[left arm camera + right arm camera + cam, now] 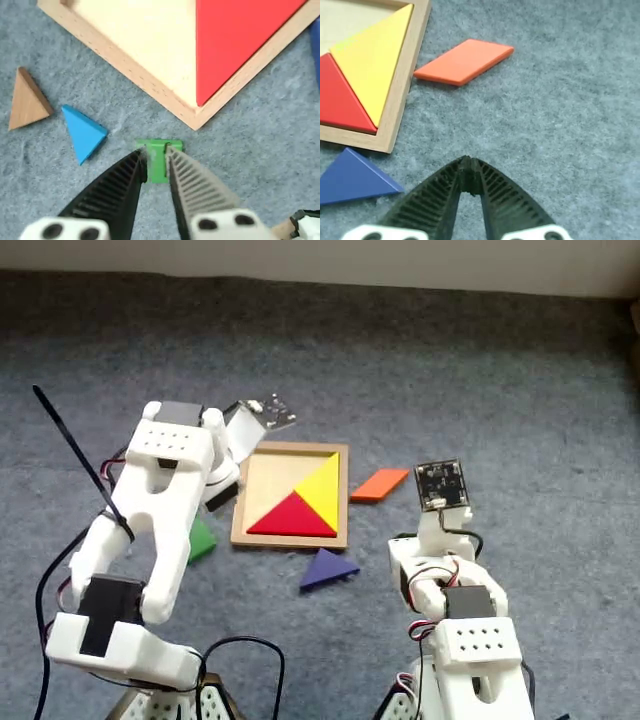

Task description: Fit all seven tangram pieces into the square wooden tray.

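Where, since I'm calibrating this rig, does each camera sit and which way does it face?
High view: fixed above, looking down at the tray; left arm and right arm show.
Left wrist view: on that wrist, facing the left pincer, opening above the green piece.
Right wrist view: on that wrist, facing carpet past the shut right pincer.
Shared: all show the red triangle.

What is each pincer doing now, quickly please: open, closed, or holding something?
Left pincer: opening above the green piece, holding nothing.
Right pincer: closed, holding nothing.
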Robot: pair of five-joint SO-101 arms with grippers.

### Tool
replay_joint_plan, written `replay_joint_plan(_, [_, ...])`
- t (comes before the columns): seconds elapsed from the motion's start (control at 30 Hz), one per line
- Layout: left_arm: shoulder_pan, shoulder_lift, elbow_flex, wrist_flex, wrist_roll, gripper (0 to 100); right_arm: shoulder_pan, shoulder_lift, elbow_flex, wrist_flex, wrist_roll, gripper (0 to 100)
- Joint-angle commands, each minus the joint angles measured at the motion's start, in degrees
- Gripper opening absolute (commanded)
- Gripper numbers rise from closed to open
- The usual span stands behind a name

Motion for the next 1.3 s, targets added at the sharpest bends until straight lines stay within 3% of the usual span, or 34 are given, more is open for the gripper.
replay_joint_plan(0.0, [-1.98, -3.56, -2.51, 3.34, 3.60, 23, 0.57, -0.92, -0.48, -1.36, 0.70, 0.6])
replay_joint_plan(0.23, [-5.58, -16.75, 4.35, 5.27, 1.23, 24, 0.57, -0.92, -0.48, -1.36, 0.70, 0.6])
replay_joint_plan(0.43, [-7.78, -24.75, 15.43, -2.29, 1.05, 28, 0.57, -0.92, -0.48, -1.36, 0.70, 0.6])
replay_joint_plan(0.87, [-12.97, -4.35, 21.23, -24.00, -2.99, 29, 0.57, -0.92, -0.48, -1.36, 0.70, 0.6])
replay_joint_plan(1.07, [-11.74, 0.13, 17.63, -22.33, -3.08, 29, 0.57, -0.92, -0.48, -1.36, 0.70, 0.6])
replay_joint_plan(1.27, [-8.48, 3.38, 17.45, -22.51, -3.08, 15, 0.57, -0.92, -0.48, -1.36, 0.70, 0.6])
